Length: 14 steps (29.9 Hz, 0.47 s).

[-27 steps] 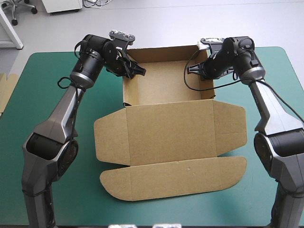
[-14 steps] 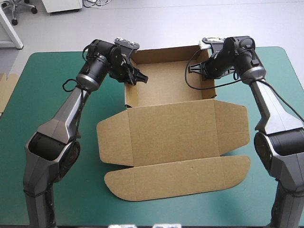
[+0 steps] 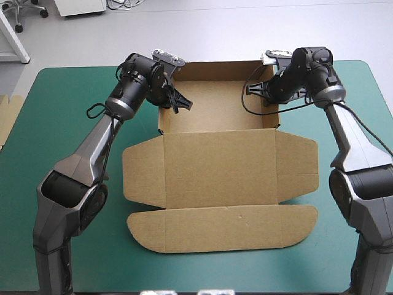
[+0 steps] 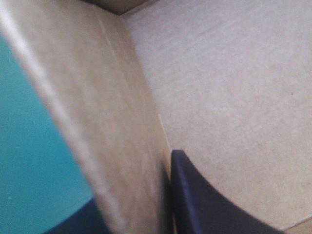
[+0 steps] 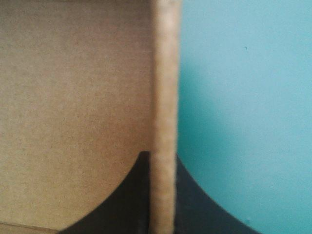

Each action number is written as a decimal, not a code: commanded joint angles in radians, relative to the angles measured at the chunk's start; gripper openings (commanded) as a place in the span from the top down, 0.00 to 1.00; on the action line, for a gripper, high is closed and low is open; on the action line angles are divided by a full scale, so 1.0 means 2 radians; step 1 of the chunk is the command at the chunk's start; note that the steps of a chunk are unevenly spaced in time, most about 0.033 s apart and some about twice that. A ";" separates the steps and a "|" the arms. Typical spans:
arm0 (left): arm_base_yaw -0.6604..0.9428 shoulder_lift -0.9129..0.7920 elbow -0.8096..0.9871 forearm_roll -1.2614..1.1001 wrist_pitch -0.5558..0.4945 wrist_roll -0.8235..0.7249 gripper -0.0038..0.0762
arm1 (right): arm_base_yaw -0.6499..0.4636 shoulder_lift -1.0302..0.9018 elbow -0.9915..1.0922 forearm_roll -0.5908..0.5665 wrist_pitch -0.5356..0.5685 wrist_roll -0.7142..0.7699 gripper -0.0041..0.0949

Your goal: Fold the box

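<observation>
High view: the box [image 3: 221, 166] lies on the middle of the table, partly formed. Its far part is an open tray with back and side walls raised. The lid lies flat on the near side of the tray, with a small flap spread at each end and a long rounded front flap flat toward the table's near edge.

Left gripper [image 3: 176, 100] sits at the tray's left wall, toward the far-left corner. Left wrist view: the left wall of the box [image 4: 112, 122] stands between the two black fingers [image 4: 204, 204], one inside on the tray floor side, the other outside over the cover. The left gripper [image 4: 141, 195] is nearly closed and pinches the wall.

Right gripper [image 3: 268, 92] sits at the tray's right wall, toward the far-right corner. Right wrist view: the wall's top edge on the box [image 5: 163, 97] runs straight out from between the fingers [image 5: 122, 200]. The right gripper [image 5: 161, 158] is likewise nearly closed, clamping the board, with the tray's inside on one side and the cover on the other.

Teal-green cover [image 3: 61, 123] shows bare on the left, right and near sides of the box. An edge of more brown board [image 3: 7, 117] shows at the table's left edge, well apart from the box.
</observation>
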<state>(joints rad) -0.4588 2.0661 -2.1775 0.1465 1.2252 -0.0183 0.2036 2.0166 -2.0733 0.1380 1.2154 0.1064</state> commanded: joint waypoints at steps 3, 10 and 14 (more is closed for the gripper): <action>-0.002 -0.021 -0.012 0.041 0.033 0.019 0.96 | -0.003 -0.023 -0.018 0.001 -0.018 -0.007 0.96; 0.003 0.010 -0.012 0.026 0.033 0.016 0.96 | -0.003 -0.017 -0.018 -0.024 0.003 -0.022 0.96; 0.010 0.015 -0.012 0.018 0.033 0.009 0.96 | -0.002 0.001 -0.018 -0.030 0.013 -0.027 0.96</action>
<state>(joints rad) -0.4525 2.1447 -2.1793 0.1287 1.1984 -0.0709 0.2046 2.0630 -2.0733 0.0966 1.2473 0.1063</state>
